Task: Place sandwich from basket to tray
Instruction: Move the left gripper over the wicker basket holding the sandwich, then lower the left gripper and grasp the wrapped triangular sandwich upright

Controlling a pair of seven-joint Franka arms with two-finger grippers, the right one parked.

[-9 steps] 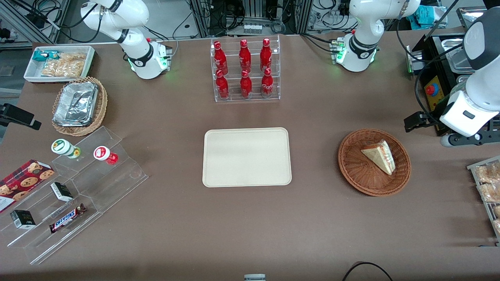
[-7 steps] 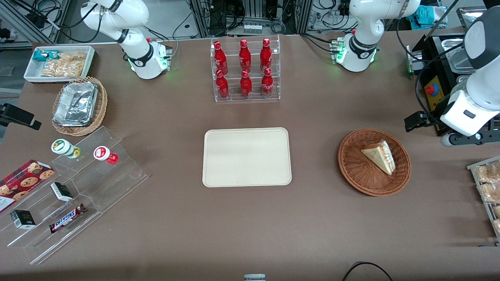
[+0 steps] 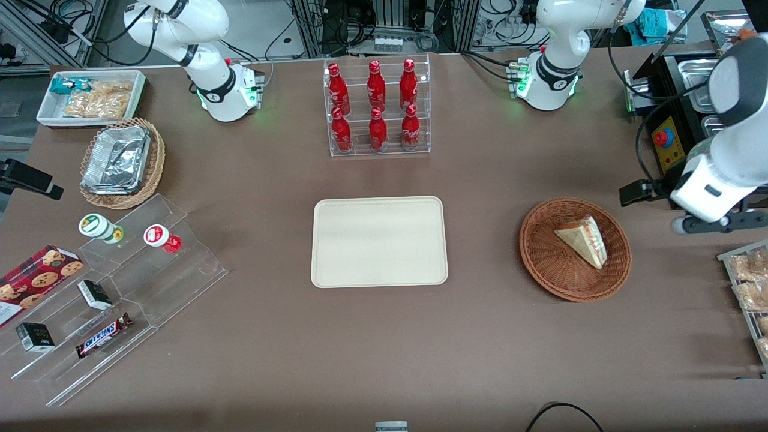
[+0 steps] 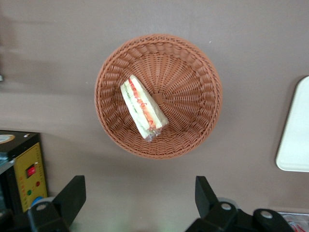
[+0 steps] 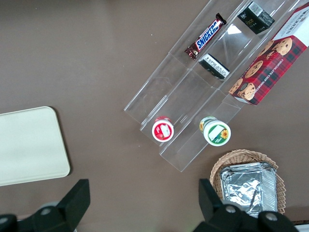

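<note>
Pincer spread above table beside basket with 1 sandwich.

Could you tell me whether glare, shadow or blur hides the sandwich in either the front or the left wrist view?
Front view: even lighting, the sandwich sharp in the basket, no glare on its wrap. Left wrist view: soft shadow on the table beside the basket, the wrap slightly shiny, the filling still readable; the open gripper, above the table next to the basket, looks darker and softer.

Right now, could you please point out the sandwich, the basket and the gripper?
sandwich (image 4: 142,107), left wrist view, on its cut edge.
basket (image 4: 193,87), left wrist view, on its woven wall.
gripper (image 4: 140,195), left wrist view, midway between open fingertips.
</note>
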